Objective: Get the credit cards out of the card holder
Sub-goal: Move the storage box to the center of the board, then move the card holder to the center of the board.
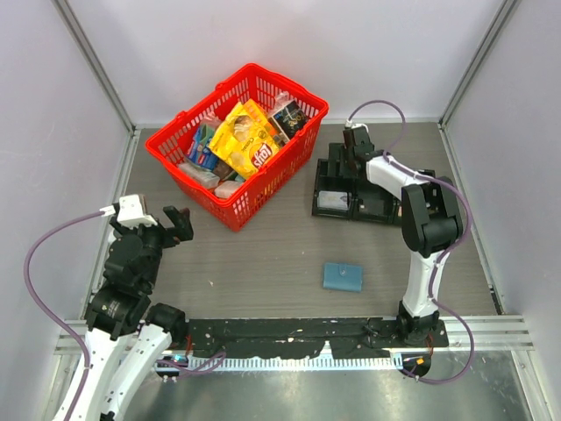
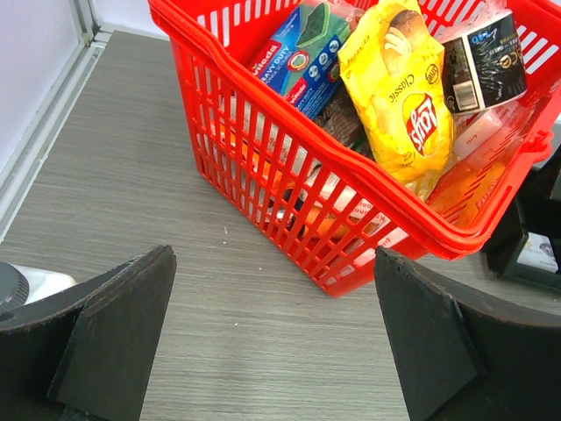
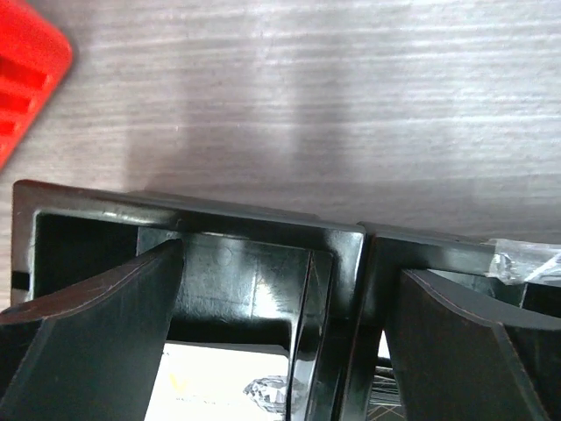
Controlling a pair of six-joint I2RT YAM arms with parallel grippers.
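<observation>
The card holder [image 1: 342, 276] is a small flat blue wallet lying shut on the table, near the front and right of centre. No credit cards show in any view. My left gripper [image 1: 175, 224] hangs open at the left, far from the wallet; in the left wrist view it [image 2: 273, 254] has only bare table between its fingers. My right gripper [image 1: 349, 167] is open above the black tray [image 1: 386, 209], well behind the wallet. In the right wrist view it [image 3: 289, 263] straddles a tray divider [image 3: 351, 289], holding nothing.
A red basket [image 1: 289, 167] full of snack bags and packets stands at the back centre, just ahead of my left gripper. The tray beside it holds a pale card [image 3: 223, 386] and a clear gem-like object [image 3: 272, 393]. White walls close in the table.
</observation>
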